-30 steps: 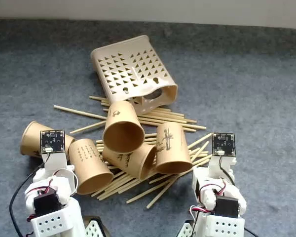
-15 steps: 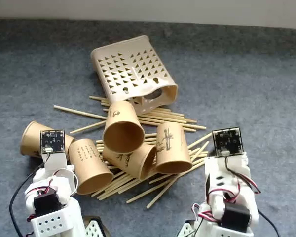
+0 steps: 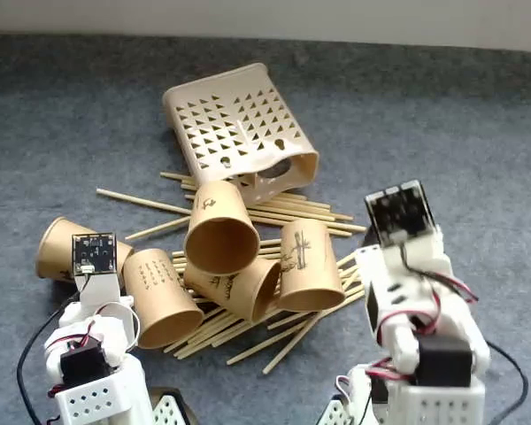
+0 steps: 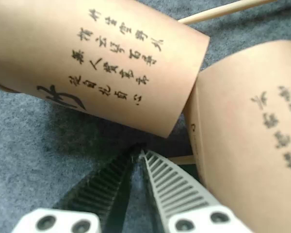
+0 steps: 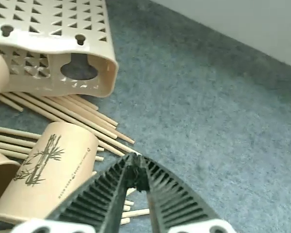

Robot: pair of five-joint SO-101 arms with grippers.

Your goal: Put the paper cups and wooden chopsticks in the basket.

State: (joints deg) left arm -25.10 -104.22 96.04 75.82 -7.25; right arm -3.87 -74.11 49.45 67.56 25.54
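Observation:
A beige perforated basket (image 3: 239, 133) lies tipped over at the back of the grey mat, also seen as the basket (image 5: 53, 43) in the right wrist view. Several brown paper cups lie on their sides over scattered wooden chopsticks (image 3: 288, 212): one at far left (image 3: 57, 250), one beside it (image 3: 159, 297), and three in the middle (image 3: 219, 228). My left gripper (image 4: 138, 151) is shut and empty, its tips just short of two lettered cups (image 4: 97, 63). My right gripper (image 5: 134, 164) is shut and empty, above the mat beside the bamboo-print cup (image 5: 48, 167).
The left arm (image 3: 93, 305) stands at the front left, the right arm (image 3: 411, 292) at the front right. Bare grey mat (image 3: 442, 150) spreads to the right of the basket and pile. A pale wall runs along the far edge.
The right arm has risen and swung forward toward the pile, its wrist now higher and farther back. The left arm, cups, chopsticks and basket have not moved.

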